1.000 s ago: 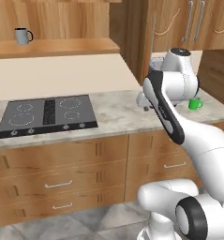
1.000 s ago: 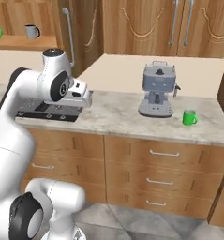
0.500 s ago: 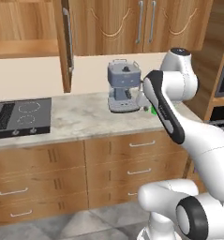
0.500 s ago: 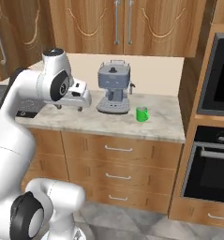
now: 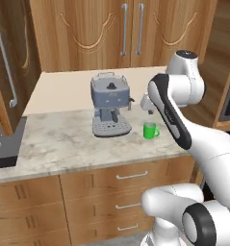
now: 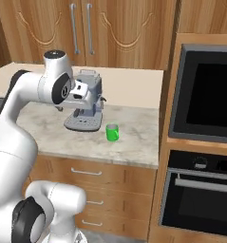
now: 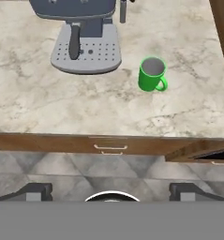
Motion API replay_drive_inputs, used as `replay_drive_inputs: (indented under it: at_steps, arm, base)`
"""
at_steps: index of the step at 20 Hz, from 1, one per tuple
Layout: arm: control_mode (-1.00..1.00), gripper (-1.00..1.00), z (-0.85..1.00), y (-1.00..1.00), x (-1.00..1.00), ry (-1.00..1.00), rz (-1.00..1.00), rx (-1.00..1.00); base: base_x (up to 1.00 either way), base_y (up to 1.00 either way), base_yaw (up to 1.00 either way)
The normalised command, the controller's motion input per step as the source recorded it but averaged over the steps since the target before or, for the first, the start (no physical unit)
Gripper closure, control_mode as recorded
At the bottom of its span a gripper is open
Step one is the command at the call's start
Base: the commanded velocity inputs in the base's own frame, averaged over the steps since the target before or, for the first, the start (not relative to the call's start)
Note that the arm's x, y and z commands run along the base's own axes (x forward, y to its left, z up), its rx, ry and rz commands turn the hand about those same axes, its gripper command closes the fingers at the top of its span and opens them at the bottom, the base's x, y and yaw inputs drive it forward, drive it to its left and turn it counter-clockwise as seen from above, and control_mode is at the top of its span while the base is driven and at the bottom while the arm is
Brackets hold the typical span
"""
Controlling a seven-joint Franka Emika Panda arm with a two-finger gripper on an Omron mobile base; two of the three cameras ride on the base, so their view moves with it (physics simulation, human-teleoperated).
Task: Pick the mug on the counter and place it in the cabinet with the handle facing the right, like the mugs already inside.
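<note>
Mug: the mug [image 5: 149,130] stands upright on the counter [image 5: 63,144], just to the right of the grey coffee machine [image 5: 109,104] and apart from it; nothing touches it.
Handle: in the hand view the loop sticks out at the lower right of the mug [image 7: 151,75], away from the coffee machine [image 7: 85,33].
Gripper: the gripper [image 6: 81,89] sits high above the counter [image 6: 134,142], in front of the machine's upper body and well apart from the mug [image 6: 112,133].
Fingers: the tips at the bottom of the hand view stand wide apart with nothing between them, so the fingers are spread and empty.
Handling: the mug looks small, light and rigid, with a glossy skin that is likely slippery under the pads.
Where to hold: probably best across the rim or the plain wall, with the fingers clear of the loop, so the handle stays free for turning to the right.
Risk: a shallow pinch on the glossy wall could let the mug twist or slide.
Progress: pick not yet begun; the hand has to come down over the mug first.
</note>
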Motion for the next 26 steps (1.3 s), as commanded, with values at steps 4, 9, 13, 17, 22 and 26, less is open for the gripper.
replay_drive_inputs:
  at_steps: [4,9,13,17,22,26]
  arm:
    - [1.0,-1.0,0.0,0.0,0.0,0.0,0.0,0.0]
    - [1.0,-1.0,0.0,0.0,0.0,0.0,0.0,0.0]
    - [1.0,-1.0,0.0,0.0,0.0,0.0,0.0,0.0]
    - [1.0,-1.0,0.0,0.0,0.0,0.0,0.0,0.0]
    - [1.0,-1.0,0.0,0.0,0.0,0.0,0.0,0.0]
    - [1.0,-1.0,0.0,0.0,0.0,0.0,0.0,0.0]
  base:
    - [0.62,-0.32,0.1]
    - [0.45,-0.27,0.08]
    - [0.5,-0.24,0.01]
    - [0.25,-0.28,0.0]
    - [0.06,-0.23,0.0]
    - [0.0,-0.09,0.0]
